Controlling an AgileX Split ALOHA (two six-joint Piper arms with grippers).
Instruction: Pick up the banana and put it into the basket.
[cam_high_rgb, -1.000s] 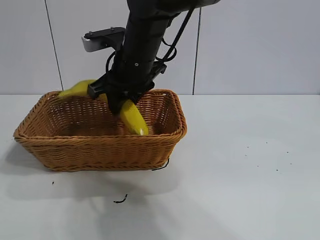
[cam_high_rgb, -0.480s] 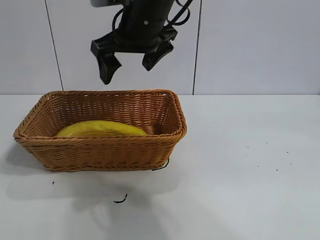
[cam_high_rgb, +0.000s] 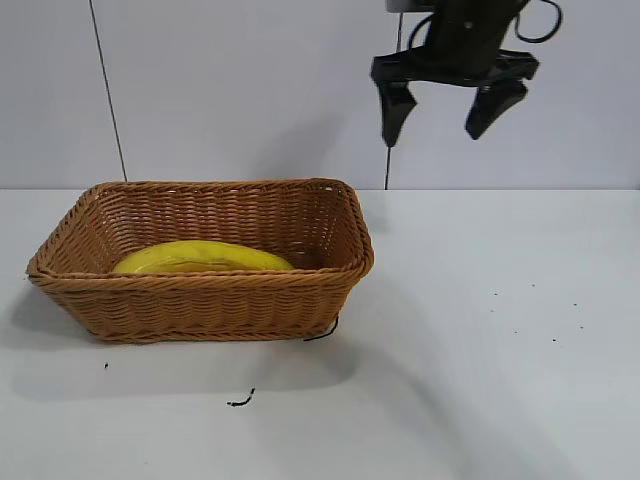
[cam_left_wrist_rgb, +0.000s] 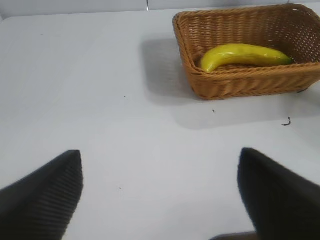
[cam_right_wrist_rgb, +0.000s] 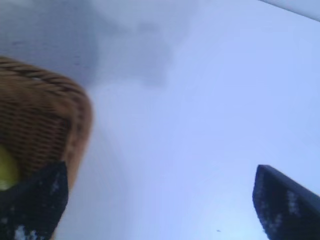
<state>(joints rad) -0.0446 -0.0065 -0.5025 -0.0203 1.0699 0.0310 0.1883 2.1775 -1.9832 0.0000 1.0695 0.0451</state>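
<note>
Yellow and long, the banana lies flat on the bottom of the basket, near the front wall. Nothing touches it. The brown woven basket sits on the white counter. A small dark scrap lies on the counter just in front of the basket. The right hand hangs high in the air, off to the side of the basket, with its two black fingers spread wide and nothing between them. The left hand is also wide open and holds nothing, well away from the basket.

White table under wicker basket, dark specks nearby
</note>
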